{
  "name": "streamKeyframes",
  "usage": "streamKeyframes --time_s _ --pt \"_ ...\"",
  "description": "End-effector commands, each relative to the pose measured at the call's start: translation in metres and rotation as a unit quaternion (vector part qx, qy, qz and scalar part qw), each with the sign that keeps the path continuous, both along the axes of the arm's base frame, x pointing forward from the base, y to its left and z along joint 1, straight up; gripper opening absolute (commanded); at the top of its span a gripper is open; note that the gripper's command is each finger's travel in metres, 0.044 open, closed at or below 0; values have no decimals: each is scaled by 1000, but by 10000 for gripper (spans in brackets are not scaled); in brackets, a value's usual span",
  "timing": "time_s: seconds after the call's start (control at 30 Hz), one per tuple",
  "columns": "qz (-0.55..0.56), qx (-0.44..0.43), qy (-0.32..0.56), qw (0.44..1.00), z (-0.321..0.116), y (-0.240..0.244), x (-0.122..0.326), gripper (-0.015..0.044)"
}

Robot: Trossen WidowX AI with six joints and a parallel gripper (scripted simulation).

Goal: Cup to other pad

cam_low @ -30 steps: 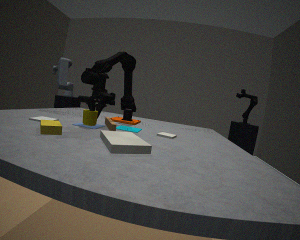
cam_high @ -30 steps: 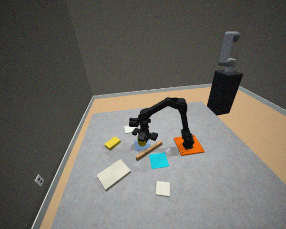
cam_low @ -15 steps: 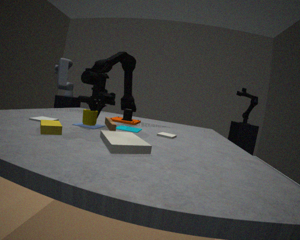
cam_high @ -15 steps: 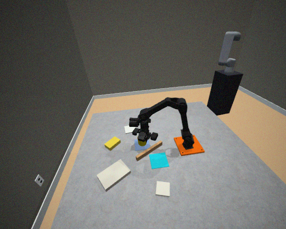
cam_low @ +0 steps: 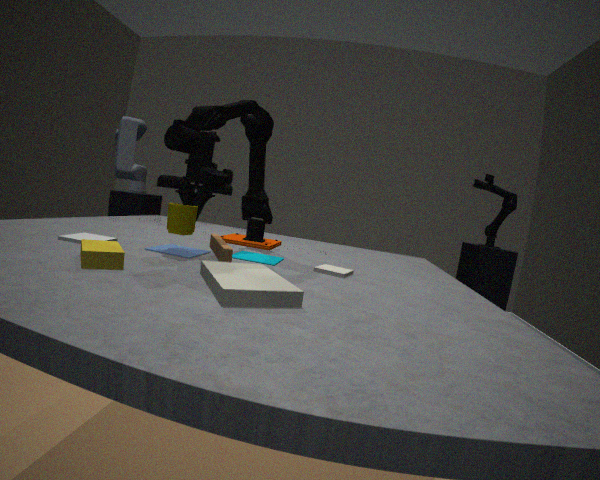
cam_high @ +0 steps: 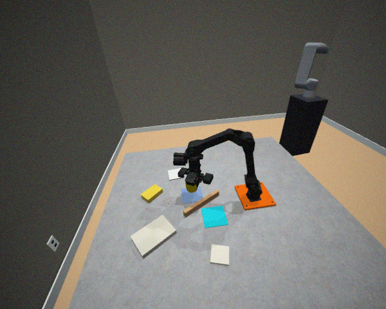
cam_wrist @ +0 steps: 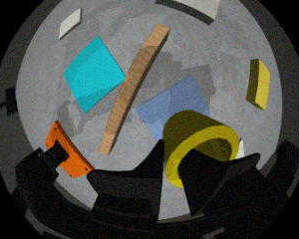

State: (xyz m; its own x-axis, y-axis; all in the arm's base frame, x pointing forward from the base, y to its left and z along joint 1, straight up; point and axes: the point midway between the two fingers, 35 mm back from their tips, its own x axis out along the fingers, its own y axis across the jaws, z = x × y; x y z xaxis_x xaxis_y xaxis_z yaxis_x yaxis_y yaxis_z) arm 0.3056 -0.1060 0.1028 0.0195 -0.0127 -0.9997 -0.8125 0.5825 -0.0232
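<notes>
1. The jaws of the gripper (cam_low: 190, 198) are clamped on the rim of the yellow cup (cam_low: 181, 218). The cup hangs clear of the table (cam_low: 372, 330), above the pale blue pad (cam_low: 177, 251).
2. In the exterior view the cup looks slightly tilted, its base swung a little toward the yellow block (cam_low: 102, 254).
3. Its long axis runs roughly vertical, with the open mouth up toward the wrist. The wrist view shows the mouth as a dark hollow; no marbles can be made out inside.
4. Main risk, as I judge it: the grasp is on one wall only, so the cup could pivot or slip between the jaws and tip the marbles out, especially with a quick swing.
5. The wooden bar (cam_high: 201, 203) lies between the pale blue pad and the cyan pad (cam_high: 214, 216). Carried too low, the base could clip it.
6. Setting down off level, or letting go early, could topple the cup.
</notes>
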Motion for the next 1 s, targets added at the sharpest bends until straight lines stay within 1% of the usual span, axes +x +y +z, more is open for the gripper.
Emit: streamKeyframes --time_s 0.0,0.13,0.73,0.97 --pt "3 0 -4 1000 16 0 0 0" --pt "3 0 -4 1000 23 0 -2 0" --pt "0 0 -1 1000 19 0 -3 0" --pt "1 0 -2 1000 19 10 -6 0"
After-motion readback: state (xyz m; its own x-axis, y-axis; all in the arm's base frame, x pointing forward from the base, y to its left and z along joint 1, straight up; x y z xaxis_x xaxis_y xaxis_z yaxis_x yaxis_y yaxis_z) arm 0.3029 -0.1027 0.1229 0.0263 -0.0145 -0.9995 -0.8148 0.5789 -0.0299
